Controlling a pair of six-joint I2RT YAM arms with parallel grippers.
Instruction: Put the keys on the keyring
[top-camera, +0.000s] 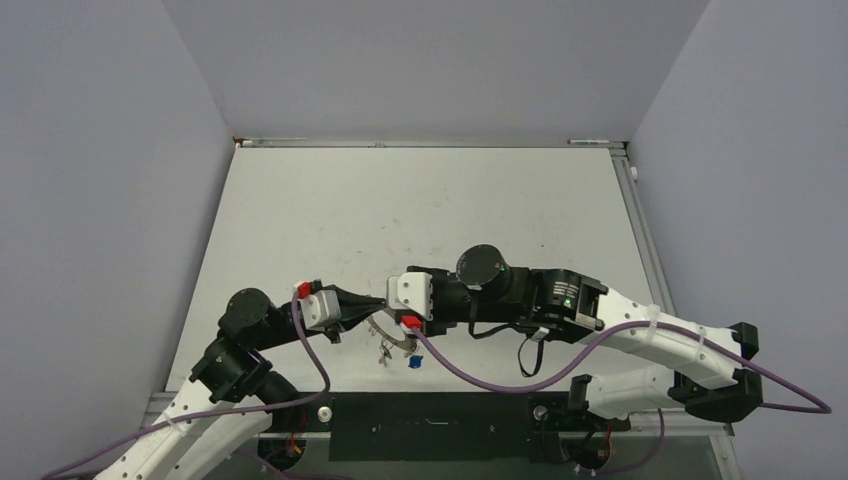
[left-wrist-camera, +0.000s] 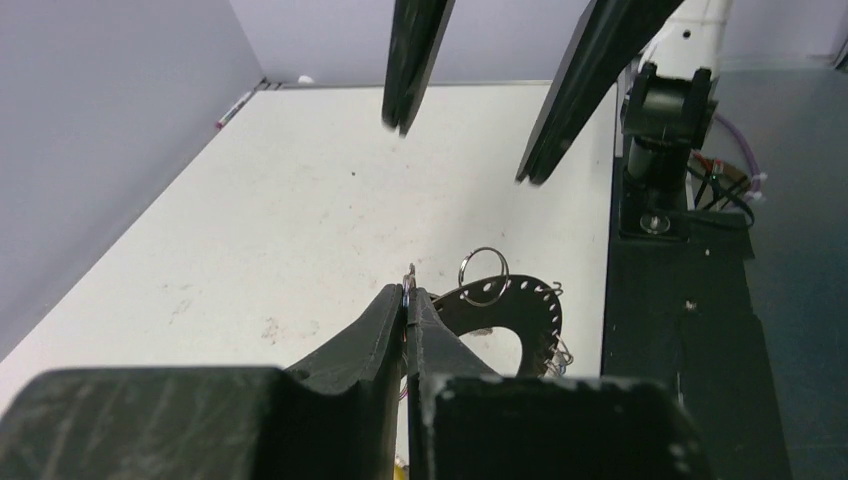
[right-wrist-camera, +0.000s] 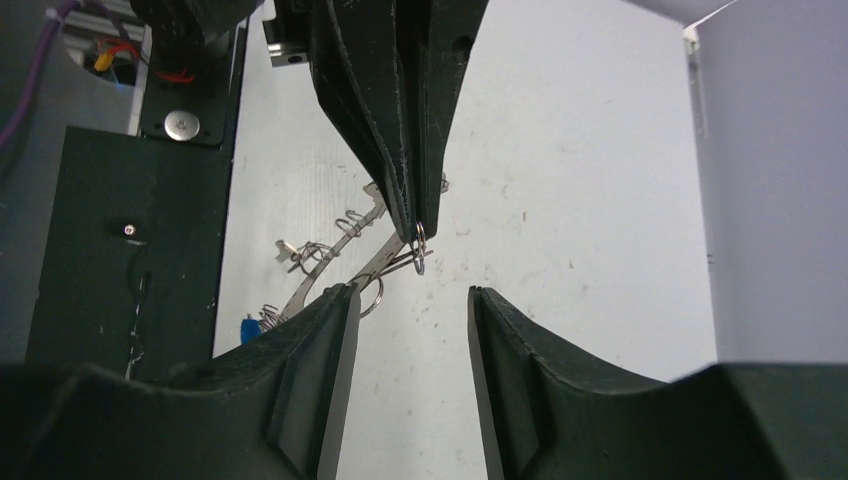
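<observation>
The keyring (left-wrist-camera: 520, 312), a flat silvery disc with holes and wire loops round its rim, hangs tilted well above the table near the front edge. It also shows in the top view (top-camera: 393, 336) and edge-on in the right wrist view (right-wrist-camera: 335, 272). My left gripper (left-wrist-camera: 409, 288) is shut on a small wire loop (right-wrist-camera: 420, 246) at the ring's rim. It also shows in the right wrist view (right-wrist-camera: 412, 228). My right gripper (right-wrist-camera: 410, 295) is open and empty, its fingers either side of the left gripper's tip, as the right wrist view shows. A key's blue tag (right-wrist-camera: 250, 328) hangs from the ring.
The black base plate (top-camera: 430, 412) and the table's front edge lie just in front of the grippers. Grey walls close the table in on the left, right and back. A split ring (left-wrist-camera: 484, 275) stands up on the keyring.
</observation>
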